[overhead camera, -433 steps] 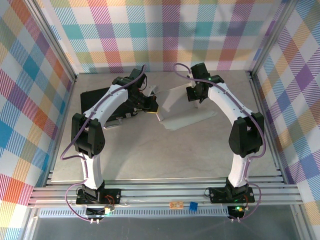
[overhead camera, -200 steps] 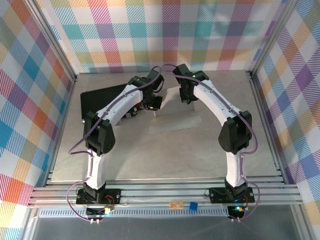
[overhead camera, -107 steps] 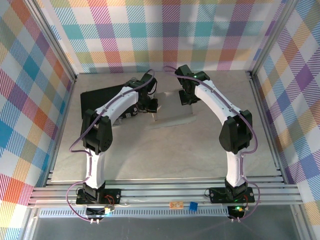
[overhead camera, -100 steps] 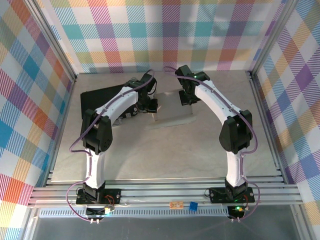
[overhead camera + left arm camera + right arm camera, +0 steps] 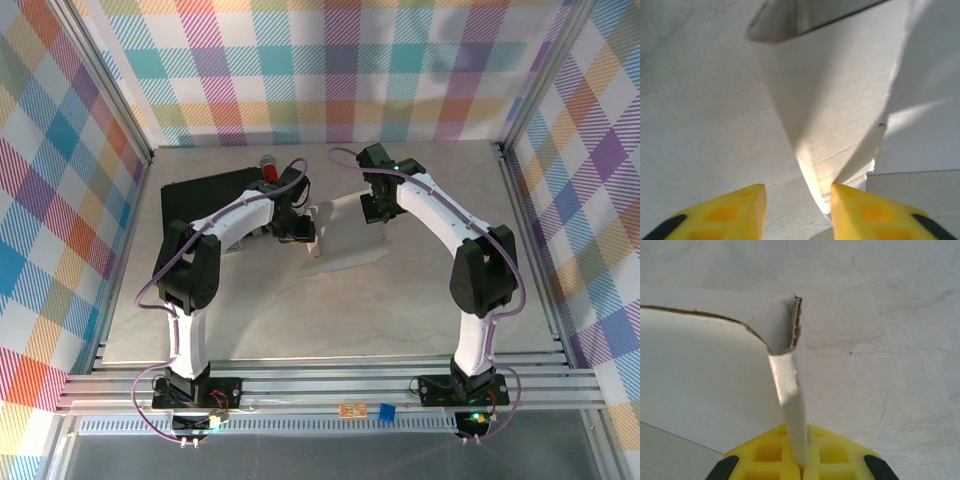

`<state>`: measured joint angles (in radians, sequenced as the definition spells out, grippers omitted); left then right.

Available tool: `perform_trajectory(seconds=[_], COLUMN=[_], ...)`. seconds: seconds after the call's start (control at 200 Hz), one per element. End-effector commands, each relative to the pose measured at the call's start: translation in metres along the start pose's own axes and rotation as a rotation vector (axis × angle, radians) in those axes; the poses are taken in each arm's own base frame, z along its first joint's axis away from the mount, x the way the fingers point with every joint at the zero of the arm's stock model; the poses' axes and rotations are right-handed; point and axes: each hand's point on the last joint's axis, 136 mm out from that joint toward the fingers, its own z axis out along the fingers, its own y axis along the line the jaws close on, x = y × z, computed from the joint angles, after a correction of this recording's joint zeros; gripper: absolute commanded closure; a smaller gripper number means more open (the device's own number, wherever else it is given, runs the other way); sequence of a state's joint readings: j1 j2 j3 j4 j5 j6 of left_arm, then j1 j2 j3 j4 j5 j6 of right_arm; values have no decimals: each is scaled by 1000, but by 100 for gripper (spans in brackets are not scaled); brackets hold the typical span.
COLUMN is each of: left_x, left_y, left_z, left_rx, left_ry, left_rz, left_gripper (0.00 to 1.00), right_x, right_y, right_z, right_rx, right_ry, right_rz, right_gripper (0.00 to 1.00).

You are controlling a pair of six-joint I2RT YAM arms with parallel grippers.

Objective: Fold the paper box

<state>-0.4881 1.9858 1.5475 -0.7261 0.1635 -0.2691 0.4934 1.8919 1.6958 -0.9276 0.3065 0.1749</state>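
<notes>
The paper box [image 5: 348,243] lies partly unfolded on the far middle of the table [image 5: 300,320], just right of the black case [image 5: 195,200], with one side lifted off the surface. The right gripper [image 5: 801,460] is clenched on a thin upright flap [image 5: 787,390] of the box, pinching it edge-on between its yellow pads. The left gripper [image 5: 797,207] stands with its fingers spread apart at the box's left edge; a pointed corner of card sits in the gap but nothing presses on it. The card looks light and thin, stiff enough to hold a raised panel yet quick to bow or curl, as the bent top of the pinched flap suggests. It would probably slide on the smooth table when pushed, so one side likely needs pinning. The best holds seem to be flap edges near a crease, gripped lightly to avoid dents or tears.
</notes>
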Motion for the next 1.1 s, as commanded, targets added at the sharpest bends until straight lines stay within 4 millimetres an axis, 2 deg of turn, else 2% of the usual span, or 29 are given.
perform_trajectory(seconds=[0.0, 0.215, 0.565, 0.71, 0.73, 0.83, 1.095], left_x=[-11, -16, -43, -44, -51, -49, -42], left_y=[-3, -4, -7, -7, -9, -7, -4], left_z=[-11, -8, -10, -4, -5, 2, 1], left_rx=[35, 99, 240, 271, 283, 283, 280], left_ry=[-87, -129, -231, -228, -253, -240, -248], left_rz=[-20, -50, -60, -60, -51, -50, -49], left_gripper=[56, 52, 61, 70, 72, 76, 77], right_x=[-4, -4, -3, -4, -4, -4, -3], right_y=[4, 7, 14, 16, 15, 12, 4], right_z=[-6, -3, 1, 4, 5, 8, 15], right_rx=[-39, -61, -133, -153, -154, -155, -153], right_ry=[-53, -59, -61, -54, -55, -47, -21], right_rz=[-16, -35, -56, -61, -59, -45, -12], right_gripper=[100, 100, 100, 100, 100, 100, 100])
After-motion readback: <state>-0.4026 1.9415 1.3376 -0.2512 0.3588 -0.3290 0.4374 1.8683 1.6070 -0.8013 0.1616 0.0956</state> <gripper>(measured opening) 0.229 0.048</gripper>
